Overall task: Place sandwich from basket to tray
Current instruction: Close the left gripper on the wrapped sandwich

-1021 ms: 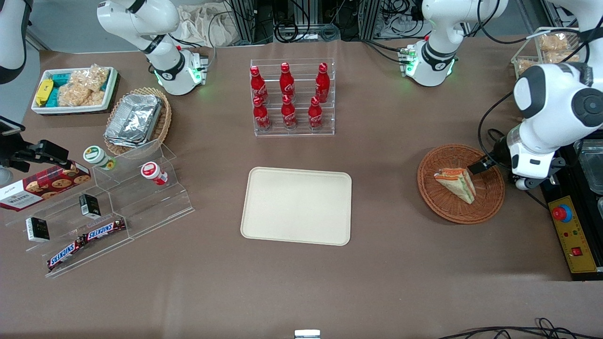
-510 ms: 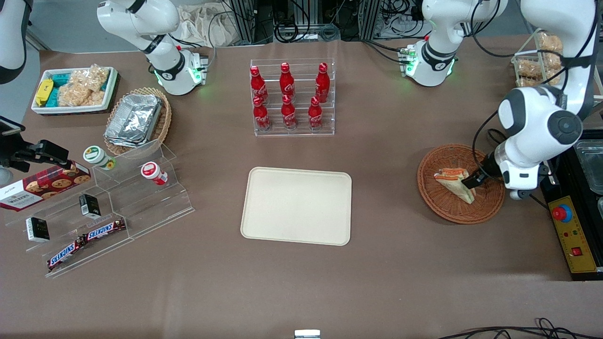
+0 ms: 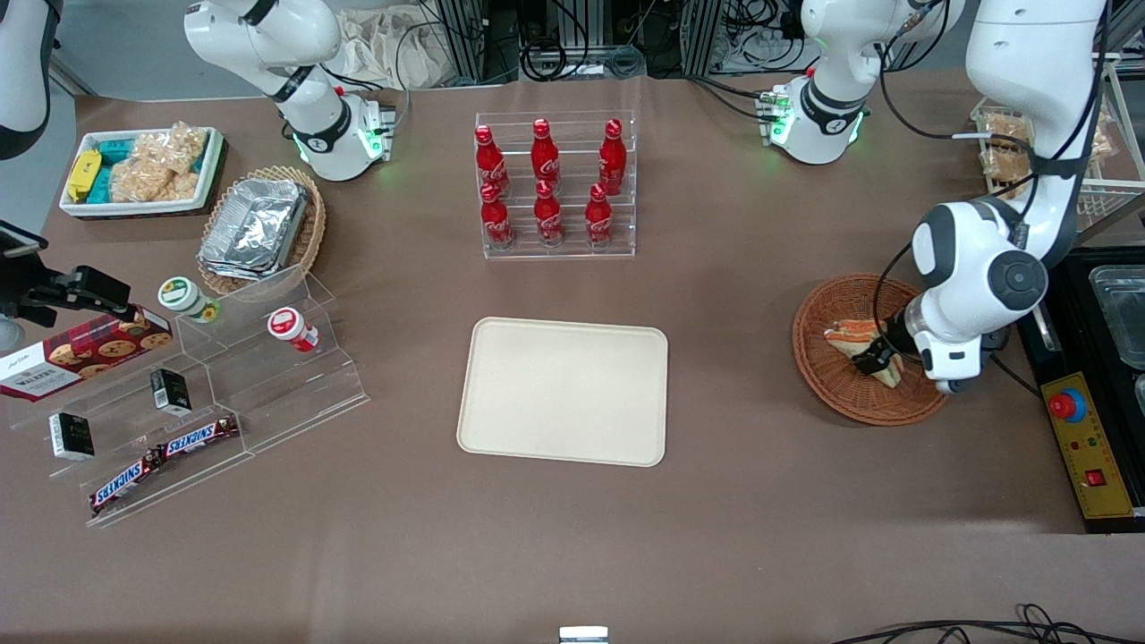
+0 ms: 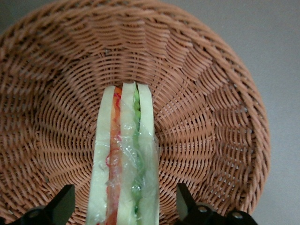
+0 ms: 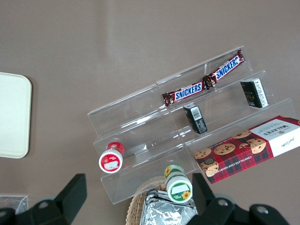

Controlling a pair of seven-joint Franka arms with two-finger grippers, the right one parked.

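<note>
The sandwich (image 3: 850, 337) is a pale bread wedge with orange-red and green filling, clear-wrapped. It lies in the round reddish-brown wicker basket (image 3: 827, 376) toward the working arm's end of the table. My gripper (image 3: 878, 360) is down in the basket, open, one finger on each side of the sandwich, not touching it. In the left wrist view the sandwich (image 4: 124, 159) stands on edge between the two black fingertips (image 4: 185, 202) on the basket weave (image 4: 206, 108); my gripper (image 4: 123, 206) straddles it. The cream rectangular tray (image 3: 564, 391) lies flat mid-table and shows in the right wrist view (image 5: 11, 115).
A clear rack of red cola bottles (image 3: 550, 183) stands farther from the front camera than the tray. A clear stepped stand with snack bars (image 3: 165, 447) and a foil-container basket (image 3: 259, 228) lie toward the parked arm's end. A control box with a red button (image 3: 1078, 438) sits beside the basket.
My gripper has come almost straight down from well above the basket, ending with its fingers astride the sandwich. The sandwich has not moved.
</note>
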